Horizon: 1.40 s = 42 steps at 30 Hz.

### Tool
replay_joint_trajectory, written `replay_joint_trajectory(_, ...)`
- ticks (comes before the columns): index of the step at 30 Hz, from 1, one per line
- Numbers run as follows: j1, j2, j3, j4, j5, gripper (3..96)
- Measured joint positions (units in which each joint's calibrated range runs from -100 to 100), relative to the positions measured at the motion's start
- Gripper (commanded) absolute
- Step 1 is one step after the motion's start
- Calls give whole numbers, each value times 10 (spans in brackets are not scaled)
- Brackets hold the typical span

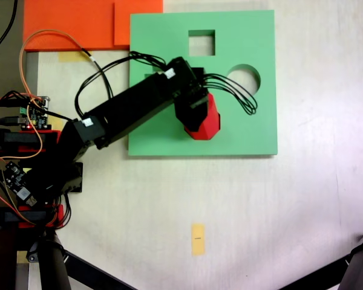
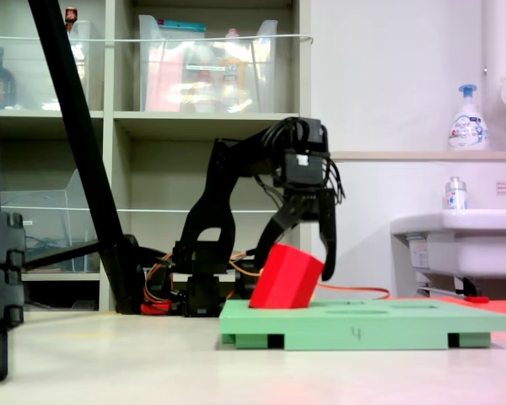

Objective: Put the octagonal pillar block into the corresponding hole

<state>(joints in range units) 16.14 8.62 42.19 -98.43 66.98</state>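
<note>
The red block [image 2: 287, 277] sits tilted on the green board [image 2: 388, 325] in the second exterior view, its lower edge sunk at the board's top surface and its upper corner raised toward the second exterior view's right. The pincer [image 2: 299, 253] hangs over it with its fingers spread; the right finger [image 2: 328, 245] reaches down beside the block's raised corner, and whether it touches cannot be told. The left finger lies against the block's upper left side.

From above, in the first exterior view, the block [image 1: 207, 124] lies near the board's [image 1: 248, 130] lower edge, partly covered by the arm's [image 1: 133, 109] black head, so the pincer's tips cannot be made out there. That same view shows a square cutout [image 1: 201, 43] near the top of the board and a round cutout [image 1: 245, 77] to the first exterior view's right of the arm; the eight-sided hole is hidden under the block and arm. An orange sheet [image 1: 72, 24] lies by the board's upper left corner, and a small yellow tag [image 1: 198, 239] rests on the counter [image 1: 290, 211] below.

The side view alone shows shelves [image 2: 194, 118] behind the arm and a soap bottle [image 2: 467, 118] above a sink [image 2: 455, 240].
</note>
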Motion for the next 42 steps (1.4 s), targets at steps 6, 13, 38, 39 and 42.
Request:
replay_joint_trajectory(6, -7, 1, 10, 0, 0, 366)
replay_joint_trajectory(13, -9, 1, 10, 0, -18, 377)
replay_joint_trajectory(38, -10, 0, 11, 0, -37, 801)
replay_joint_trajectory(39, -10, -1, 11, 0, -37, 801)
replay_joint_trajectory(42, -11, -10, 11, 0, -37, 801)
